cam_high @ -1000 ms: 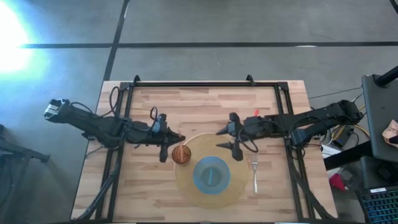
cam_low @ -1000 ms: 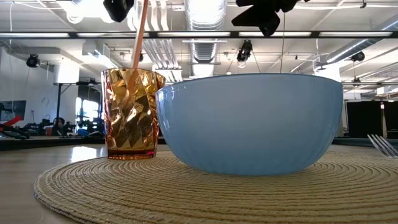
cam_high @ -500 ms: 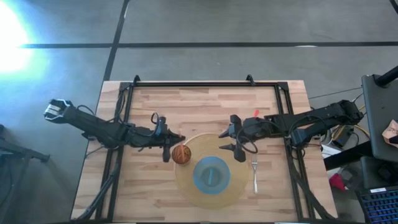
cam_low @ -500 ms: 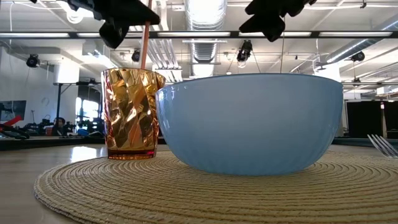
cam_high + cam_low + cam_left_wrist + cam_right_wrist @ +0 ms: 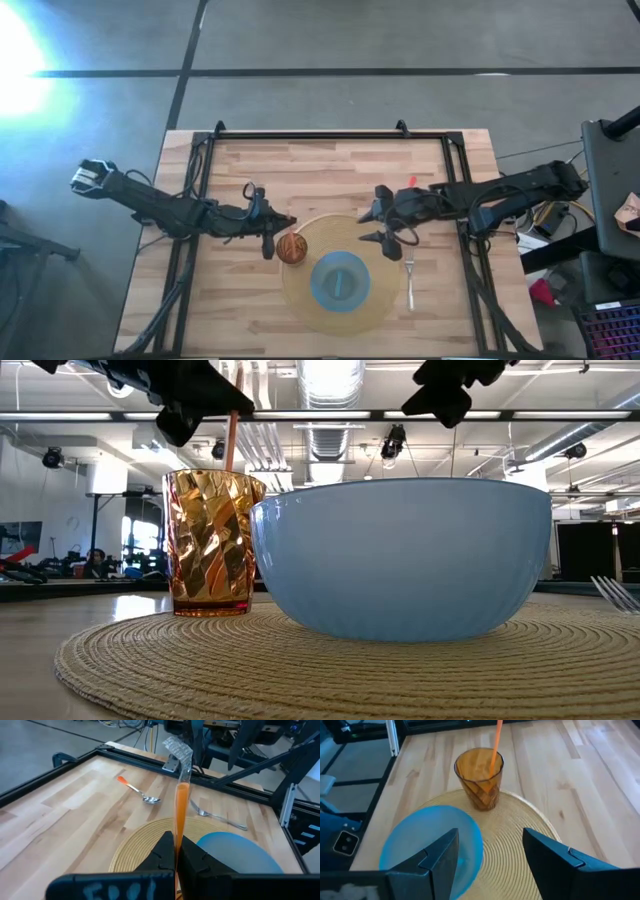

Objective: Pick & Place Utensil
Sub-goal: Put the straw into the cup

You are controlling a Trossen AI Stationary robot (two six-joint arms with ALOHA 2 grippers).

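Observation:
An orange-handled utensil (image 5: 181, 805) stands nearly upright in the amber faceted cup (image 5: 212, 545), with its pale, glinting end on top. My left gripper (image 5: 176, 851) is shut on it just above the cup (image 5: 291, 247). The cup stands on the woven placemat (image 5: 300, 670) beside the blue bowl (image 5: 400, 555). My right gripper (image 5: 490, 870) is open and hovers over the mat's right part (image 5: 385, 225), touching nothing. Its view shows the shaft (image 5: 495, 745) going down into the cup (image 5: 479, 777). My left gripper pinches the orange shaft (image 5: 177, 837) between its two fingers, which come level from the table's left side and lie across it. The utensil stands almost upright. Its lower end (image 5: 229, 455) is inside the cup and its pale end rises above the fingers.
A fork (image 5: 409, 280) lies on the table just right of the placemat. A spoon with an orange handle (image 5: 137, 790) lies farther back on the right half. The blue bowl (image 5: 340, 282) stands at about the mat's middle. A black frame borders the table.
My left gripper has come down toward the cup, and the utensil has gone from tilted to nearly upright with its orange shaft lowered into the cup. My right gripper has drawn back a little toward the table's right edge, still open.

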